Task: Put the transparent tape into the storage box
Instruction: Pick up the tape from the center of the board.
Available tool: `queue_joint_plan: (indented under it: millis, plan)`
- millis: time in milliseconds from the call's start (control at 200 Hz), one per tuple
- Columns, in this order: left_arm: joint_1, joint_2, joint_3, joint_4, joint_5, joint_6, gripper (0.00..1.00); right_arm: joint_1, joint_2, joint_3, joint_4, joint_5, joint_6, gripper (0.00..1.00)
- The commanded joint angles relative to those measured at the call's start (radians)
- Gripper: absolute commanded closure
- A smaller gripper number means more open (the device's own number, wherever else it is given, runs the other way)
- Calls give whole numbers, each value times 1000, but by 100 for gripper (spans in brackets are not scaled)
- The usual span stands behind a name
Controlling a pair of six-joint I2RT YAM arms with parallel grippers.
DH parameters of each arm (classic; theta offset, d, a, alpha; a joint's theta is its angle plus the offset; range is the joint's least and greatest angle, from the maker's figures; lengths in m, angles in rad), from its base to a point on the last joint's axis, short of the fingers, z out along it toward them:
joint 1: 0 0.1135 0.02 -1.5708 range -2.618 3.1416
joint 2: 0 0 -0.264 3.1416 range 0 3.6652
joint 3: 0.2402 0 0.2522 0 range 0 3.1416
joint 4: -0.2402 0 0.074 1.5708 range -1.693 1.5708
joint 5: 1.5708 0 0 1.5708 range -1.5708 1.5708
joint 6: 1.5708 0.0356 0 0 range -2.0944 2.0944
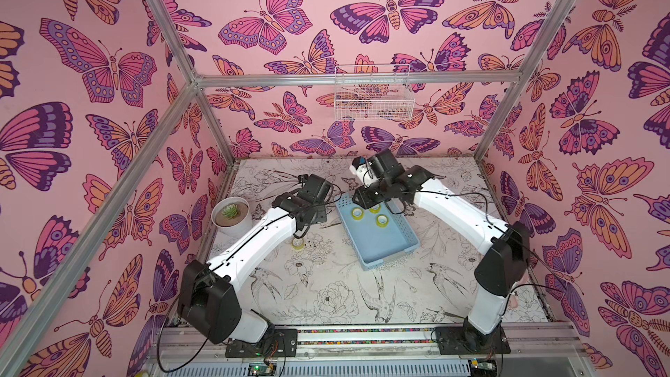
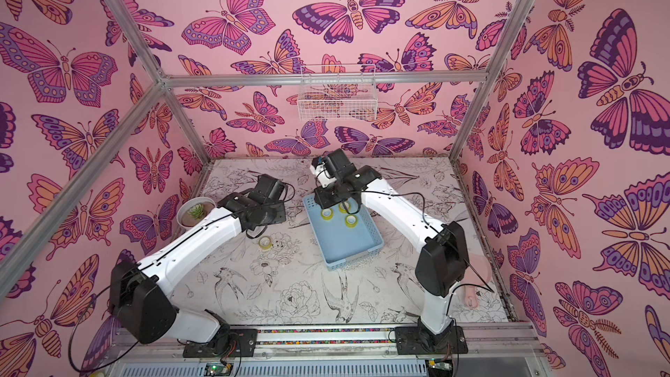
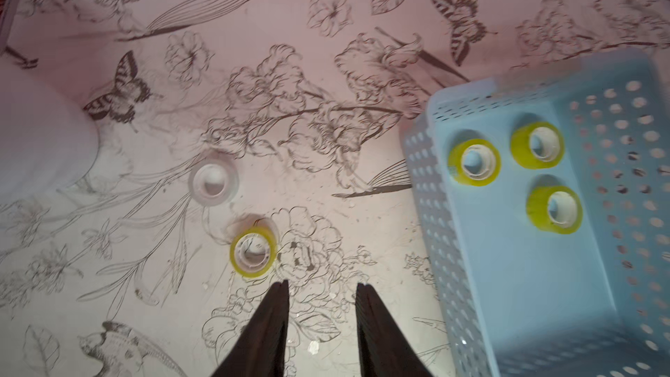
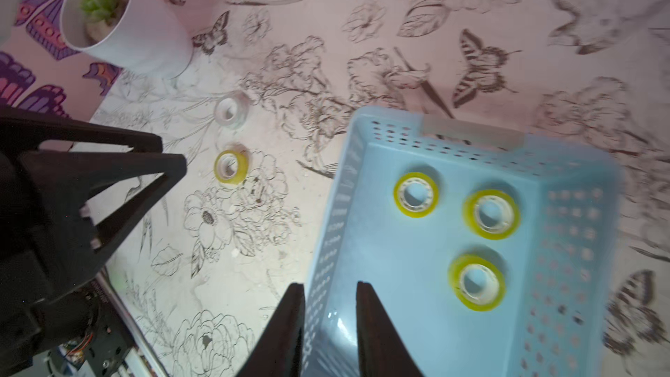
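The light blue storage box (image 1: 384,248) (image 2: 348,248) lies on the table with three yellowish tape rolls in its far end (image 3: 473,162) (image 4: 416,194). Another yellowish roll (image 3: 253,252) (image 1: 298,243) (image 2: 265,242) lies flat on the table left of the box. A clear, whitish roll (image 3: 214,183) (image 4: 231,112) lies just beyond it. My left gripper (image 3: 323,286) hangs open over bare table, just short of the yellowish roll, holding nothing. My right gripper (image 4: 330,285) hovers open above the box's left wall (image 4: 335,226), with nothing in it.
A white pot with a small succulent (image 1: 232,215) (image 4: 123,19) stands at the table's left edge. A white wire basket (image 1: 373,96) hangs on the back wall. In the right wrist view, the left arm's black fingers (image 4: 174,161) fill the left side.
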Motion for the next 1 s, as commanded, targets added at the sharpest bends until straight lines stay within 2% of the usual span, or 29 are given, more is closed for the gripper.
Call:
queue_joint_plan:
  millis: [0,265,691,841,997]
  plan:
    - [11,-100,-49,-27,-101,-97,63,62,54,38,-9,-44,-26,70]
    - [42,-299,-136,-72,-180,-176,63,182,190,31,88,-36,-4,70]
    - [63,-536,-219,-87,-187,-156,63,303,496,328,59,41,8,70]
    - [64,-585,-216,-85,-160,-126,63,332,576,409,67,123,-12,70]
    - [64,-603,-219,-85,-134,-98,63,344,610,414,122,243,-31,70]
